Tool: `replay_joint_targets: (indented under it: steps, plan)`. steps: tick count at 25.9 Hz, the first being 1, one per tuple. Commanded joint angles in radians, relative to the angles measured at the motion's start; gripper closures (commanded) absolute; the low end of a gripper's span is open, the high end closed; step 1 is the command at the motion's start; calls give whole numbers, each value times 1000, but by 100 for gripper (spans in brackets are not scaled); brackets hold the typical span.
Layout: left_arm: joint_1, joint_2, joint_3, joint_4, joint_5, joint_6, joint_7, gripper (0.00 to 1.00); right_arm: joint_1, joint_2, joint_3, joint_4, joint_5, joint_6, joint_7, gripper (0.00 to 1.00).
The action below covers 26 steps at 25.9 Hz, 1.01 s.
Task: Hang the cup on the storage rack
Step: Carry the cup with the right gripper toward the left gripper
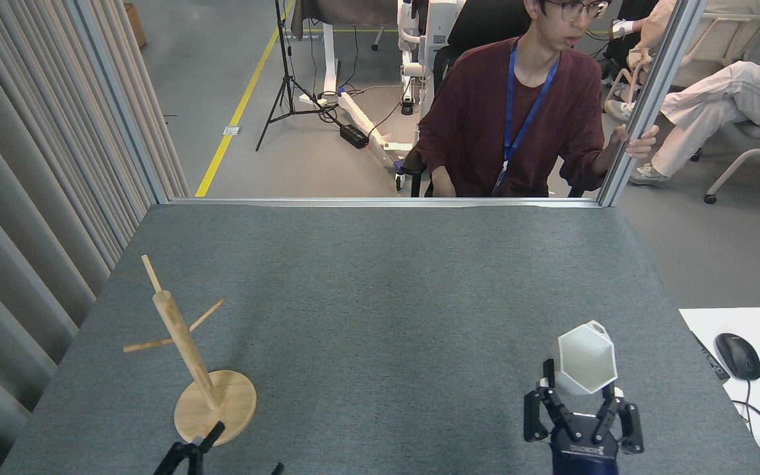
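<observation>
Right gripper (580, 390) closed on white faceted cup (584, 361), held above gray table (380, 290) at near right, well apart from bamboo mug tree (185, 349); left gripper (198, 448) apparently open, empty; handle best aligned with an angled peg.

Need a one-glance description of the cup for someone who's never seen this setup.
Start at the grey felt table and go to its near right corner, where the right gripper rises from the bottom edge. The cup sits between its fingers. It is the only white thing over the felt: matte, faceted, with a hexagonal rim, unlike the bamboo storage rack far left.
</observation>
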Motion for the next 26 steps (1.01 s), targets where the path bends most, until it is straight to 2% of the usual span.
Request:
replay_joint_targets:
  steps: [1, 4, 7, 10, 18, 26]
  plan:
    - [-55, -51, -116, 17, -117, 3, -16, 1, -8, 60, 134, -6, 106, 17, 2, 51]
    - [-95, -92, -170, 54, -191, 3, -19, 1, 4, 129, 241, -6, 223, 23, 2, 51]
    - [-107, -115, -196, 67, -206, 1, -24, 1, 26, 141, 341, -3, 278, 46, -1, 51]
    - [-107, -113, -207, 69, -206, 1, -25, 1, 30, 138, 413, 5, 280, 74, -5, 51]
    - [-107, -113, -207, 75, -206, 3, -25, 1, 103, 113, 482, 5, 293, 77, -35, 51]
    - [-107, -113, -207, 75, -206, 3, -24, 1, 119, 104, 542, 11, 316, 95, -41, 50]
